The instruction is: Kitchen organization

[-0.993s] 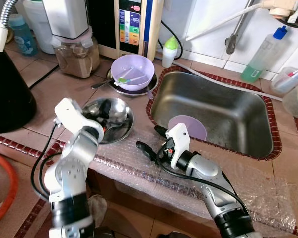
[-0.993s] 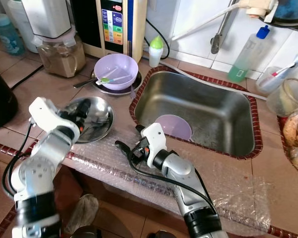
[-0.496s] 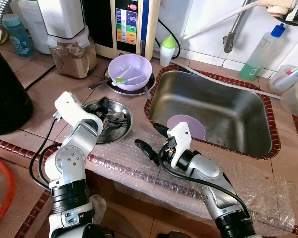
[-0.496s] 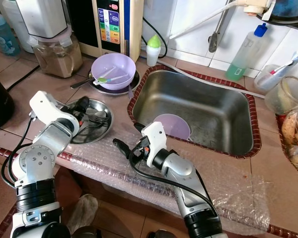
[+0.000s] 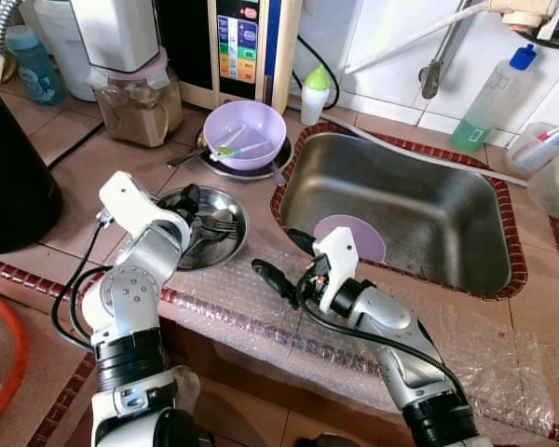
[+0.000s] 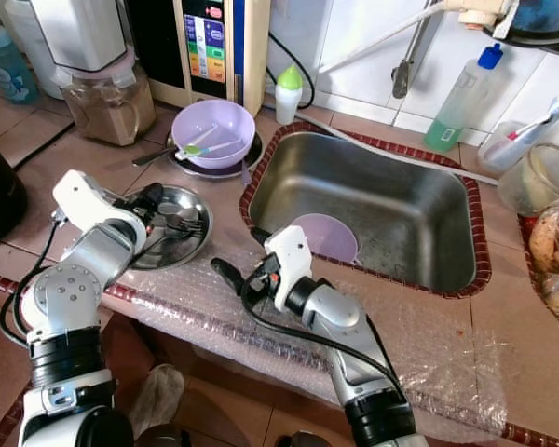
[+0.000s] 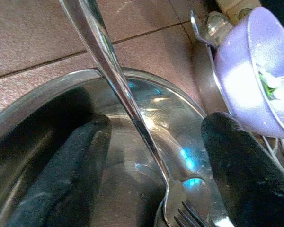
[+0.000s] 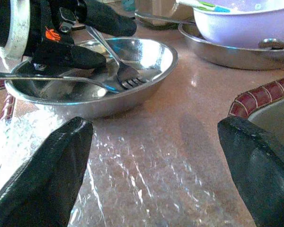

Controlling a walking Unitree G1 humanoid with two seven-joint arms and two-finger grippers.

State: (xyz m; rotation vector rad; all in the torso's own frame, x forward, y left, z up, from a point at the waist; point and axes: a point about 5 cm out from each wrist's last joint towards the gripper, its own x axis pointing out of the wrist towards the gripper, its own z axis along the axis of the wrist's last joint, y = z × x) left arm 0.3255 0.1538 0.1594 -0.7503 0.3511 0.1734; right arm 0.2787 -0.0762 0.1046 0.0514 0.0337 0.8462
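Fork (image 7: 132,118) handle cut off, kettle (image 5: 9,177) cropped at edge

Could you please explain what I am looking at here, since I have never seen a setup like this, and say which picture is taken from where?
This is a humanoid robot with two silver arms, each ending in a gripper of two long black fingers. Two pictures come from its head, looking down at a tiled kitchen counter. The other two come from cameras on its wrists, looking along the fingers.

On the counter lies a steel dish holding forks. Behind it a purple bowl sits on a steel plate, and to the right is the sink, with a purple plate inside. Bubble wrap covers the counter's front edge.

The left gripper reaches into the dish, its fingers open on either side of a fork's handle, not closed on it. The right gripper hovers open over the bubble wrap beside the sink. Neither holds anything.
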